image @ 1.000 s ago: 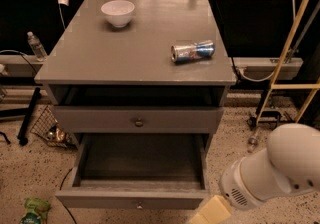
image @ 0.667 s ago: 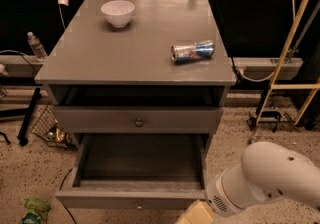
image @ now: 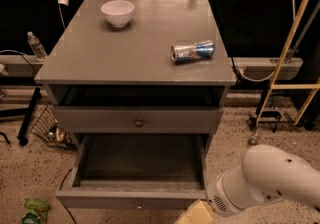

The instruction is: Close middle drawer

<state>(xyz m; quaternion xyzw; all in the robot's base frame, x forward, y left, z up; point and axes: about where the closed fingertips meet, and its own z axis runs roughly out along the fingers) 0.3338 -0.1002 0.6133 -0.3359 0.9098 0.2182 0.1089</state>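
Note:
The middle drawer (image: 135, 168) is the wide, shallow grey drawer pulled far out at the bottom of the view. It is empty, and its flat front (image: 100, 200) carries a small round knob (image: 139, 206). Above it, the taller top drawer front (image: 90, 119) with a bigger knob (image: 139, 123) sits nearly shut. The lowest drawer is hidden. My gripper (image: 196, 215) shows only as a tan part at the bottom edge, just beside the right end of the open drawer's front. My white arm (image: 270, 180) is behind it at the lower right.
On the cabinet top (image: 100, 58) stand a white bowl (image: 118, 12) and a crushed can (image: 193, 51) lying on its side. A yellow frame (image: 290, 48) stands at the right, a wire basket (image: 50, 128) at the left, and green litter (image: 34, 210) lies on the speckled floor.
My arm and gripper have moved a little left and down along the bottom edge, closer to the open drawer's front right corner. The drawers have not moved.

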